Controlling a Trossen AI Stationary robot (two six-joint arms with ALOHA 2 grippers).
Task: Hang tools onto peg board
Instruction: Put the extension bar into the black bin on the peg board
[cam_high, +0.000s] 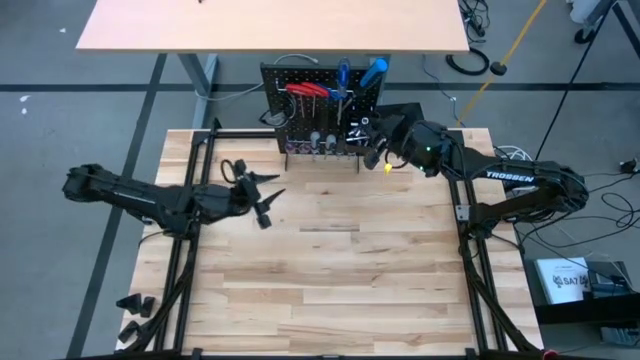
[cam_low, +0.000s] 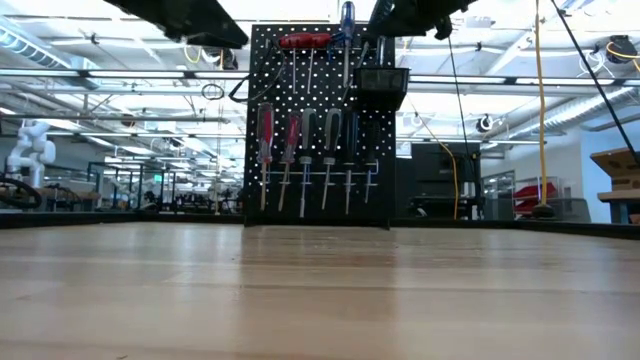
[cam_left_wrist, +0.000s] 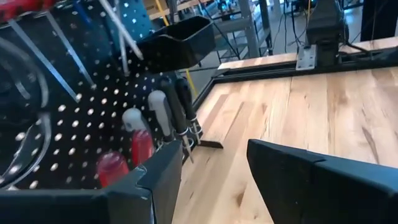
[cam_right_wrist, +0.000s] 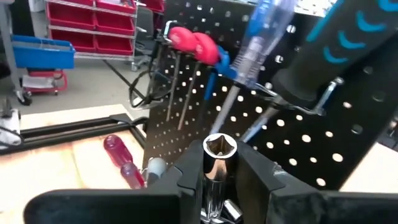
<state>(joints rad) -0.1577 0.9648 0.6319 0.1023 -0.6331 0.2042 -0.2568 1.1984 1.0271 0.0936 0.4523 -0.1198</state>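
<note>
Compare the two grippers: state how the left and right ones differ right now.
The left gripper hovers over bare tabletop, short of the upright black perforated peg board, fingers apart and empty. The right gripper is up at the board's right end, shut on a shiny silver metal socket. Both are dark two-finger grippers facing the board.

Black perforated peg board (cam_low: 320, 120), red-handled hex keys (cam_right_wrist: 193, 42), silver socket (cam_right_wrist: 217, 162)

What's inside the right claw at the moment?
The right claw grips a shiny metal socket, hollow end showing, close to the peg board. Its lower part is hidden between the fingers.
</note>
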